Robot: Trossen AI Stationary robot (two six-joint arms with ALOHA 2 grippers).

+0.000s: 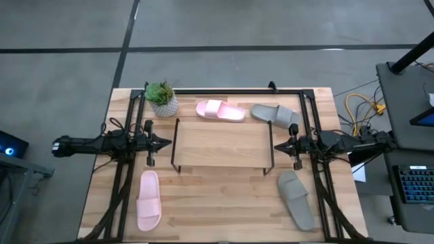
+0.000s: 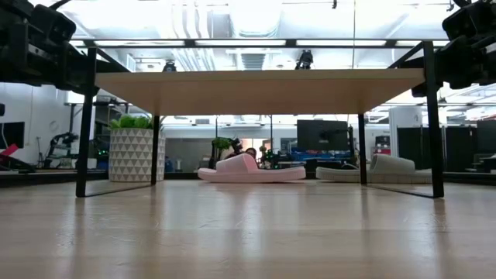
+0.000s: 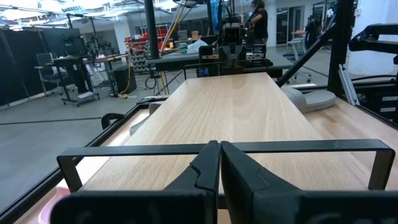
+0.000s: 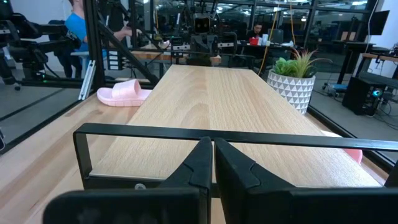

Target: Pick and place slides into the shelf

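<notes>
The shelf (image 1: pixel 220 144) stands in the middle of the wooden worktop (image 1: pixel 224 210), its light board bare on top, and everything else is placed around it.

Farthest to its left, the left tool (image 1: pixel 165 143) points at the shelf's left end at board height, its two fingers pressed together with nothing between them; the left wrist view shows the shut tips (image 3: pixel 219 163) just short of the black end rail. In front of that end, toward the worktop's near edge, lies a pale pink slide (image 1: pixel 148 199), lengthwise and well apart from the shelf. Behind the shelf's left corner stands a small potted plant (image 1: pixel 163 99) in a white patterned pot.

Behind the shelf, near its middle, a second pale pink slide (image 1: pixel 220 110) lies crosswise on the worktop; the low view shows it (image 2: pixel 252 169) flat on its sole beyond the shelf's legs. Just to its right lies a grey slide (image 1: pixel 275 114), behind the shelf's right corner.

At the shelf's right end, the right tool (image 1: pixel 277 145) faces the left one across the board, its fingers likewise closed and holding nothing. In front of that end, a second grey slide (image 1: pixel 296 198) lies at a slight angle toward the near edge.
</notes>
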